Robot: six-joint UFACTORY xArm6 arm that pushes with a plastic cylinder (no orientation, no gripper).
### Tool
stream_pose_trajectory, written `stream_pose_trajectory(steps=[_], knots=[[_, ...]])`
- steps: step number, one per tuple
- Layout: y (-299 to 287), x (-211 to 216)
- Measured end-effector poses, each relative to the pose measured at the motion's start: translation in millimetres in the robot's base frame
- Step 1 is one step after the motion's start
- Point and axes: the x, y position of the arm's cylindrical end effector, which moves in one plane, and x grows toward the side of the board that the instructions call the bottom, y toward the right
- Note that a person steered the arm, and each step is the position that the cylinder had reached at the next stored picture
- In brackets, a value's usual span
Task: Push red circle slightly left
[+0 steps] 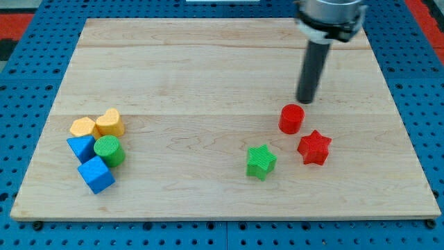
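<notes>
Dark and straight, the rod is hanging down from the arm's collar at the view's top right, and my tip (pixel 306 101) is sitting on the wooden board (pixel 208 62) just above and a touch to the right of the red circle (pixel 291 119), near it but, as far as I can tell, not quite touching. Being a bare rod, it is carrying no fingers to spread or press together, and it is pinching nothing. The red circle is standing in the right half of the board, with the red star (pixel 314 146) just beside it toward the lower right and the green star (pixel 261 162) a little farther off toward the lower left. Well apart, near the left edge, a cluster is huddling together: a yellow hexagon (pixel 83 127), a yellow heart (pixel 110 122), a blue triangle (pixel 80 147), a green cylinder (pixel 109 151) and a blue cube (pixel 96 174). Judging from this, the push is not yet made. To do it well, my tip is needing to come round to the circle's right side, level with its middle, slipping between it and the red star without nudging the star, and then to be pressing leftward only briefly, stopping well short of the green star.
</notes>
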Motion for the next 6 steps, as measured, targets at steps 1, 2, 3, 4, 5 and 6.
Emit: stream_pose_trajectory(steps=[1,2,3,4,5,6], knots=[[45,21],[-7,31],[-33,31],[-69,31],[-71,26],[35,25]])
